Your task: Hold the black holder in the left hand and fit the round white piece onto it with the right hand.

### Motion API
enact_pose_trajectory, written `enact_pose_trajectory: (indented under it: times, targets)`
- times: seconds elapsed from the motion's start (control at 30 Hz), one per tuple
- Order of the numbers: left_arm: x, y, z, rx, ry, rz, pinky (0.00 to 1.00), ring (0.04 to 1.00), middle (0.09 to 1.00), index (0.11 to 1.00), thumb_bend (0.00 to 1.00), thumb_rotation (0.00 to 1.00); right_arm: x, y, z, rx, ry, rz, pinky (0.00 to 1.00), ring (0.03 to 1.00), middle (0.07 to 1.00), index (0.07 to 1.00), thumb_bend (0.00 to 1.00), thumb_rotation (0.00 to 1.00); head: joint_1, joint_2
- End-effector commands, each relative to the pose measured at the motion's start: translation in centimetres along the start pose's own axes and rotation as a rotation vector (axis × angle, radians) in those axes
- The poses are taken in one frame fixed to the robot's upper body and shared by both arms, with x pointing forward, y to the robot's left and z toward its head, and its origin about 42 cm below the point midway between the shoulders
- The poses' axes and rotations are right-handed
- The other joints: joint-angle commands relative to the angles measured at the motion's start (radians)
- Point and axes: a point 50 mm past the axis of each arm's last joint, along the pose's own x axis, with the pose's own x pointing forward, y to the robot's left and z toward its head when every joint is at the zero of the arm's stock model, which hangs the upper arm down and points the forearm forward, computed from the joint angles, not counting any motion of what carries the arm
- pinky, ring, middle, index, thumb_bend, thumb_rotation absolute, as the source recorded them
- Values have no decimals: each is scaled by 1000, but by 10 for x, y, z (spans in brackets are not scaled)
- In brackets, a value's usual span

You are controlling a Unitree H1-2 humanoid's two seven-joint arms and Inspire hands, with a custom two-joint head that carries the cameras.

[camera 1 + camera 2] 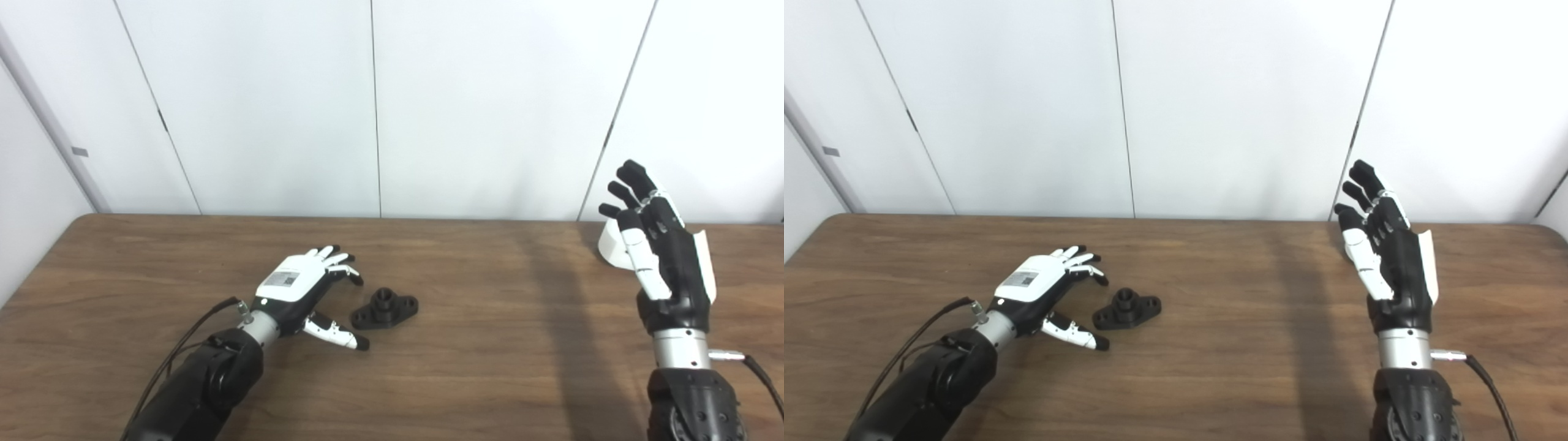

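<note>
The wooden table (465, 367) fills the lower half of the frame, with white wall panels (275, 104) behind it in the upper half.

The right hand (658, 257) stands at the right edge of the frame, lifted above the table with the fingers pointing up and spread apart. It holds nothing. Just behind it, in the left eye view, a piece of a white curved thing (612, 248) shows beside the fingers. I think this is the round white piece, but most of it is hidden by the hand, so I cannot be sure of its shape or whether it lies on the table.

The left hand (306, 291) is in the lower left part of the middle of the frame, low over the table, palm down. Its fingers are apart and curved, and the thumb points toward the right. It also holds nothing.

The black holder (384, 309) lies flat on the table just right of the left hand, between the fingers and the thumb but not touching them, as far as I can see.

In my judgement the task is at its very beginning. The holder is not yet grasped, the white piece is not yet picked up, and the fitting is all left to do.
</note>
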Motion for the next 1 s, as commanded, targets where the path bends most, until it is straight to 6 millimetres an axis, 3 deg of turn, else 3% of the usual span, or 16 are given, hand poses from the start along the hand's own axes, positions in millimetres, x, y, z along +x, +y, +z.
enact_pose_trajectory:
  times: [0.0,0.97]
  targets:
    - [9,6,6,26,-32,18,1000,1000,925,706,1000,369,9,0,17,5,-82,-8,764,862,888,871,408,692,1,1]
    - [18,-8,23,-62,-68,79,1000,950,871,624,1000,313,6,2,19,7,-84,-11,777,866,892,874,396,689,-36,13]
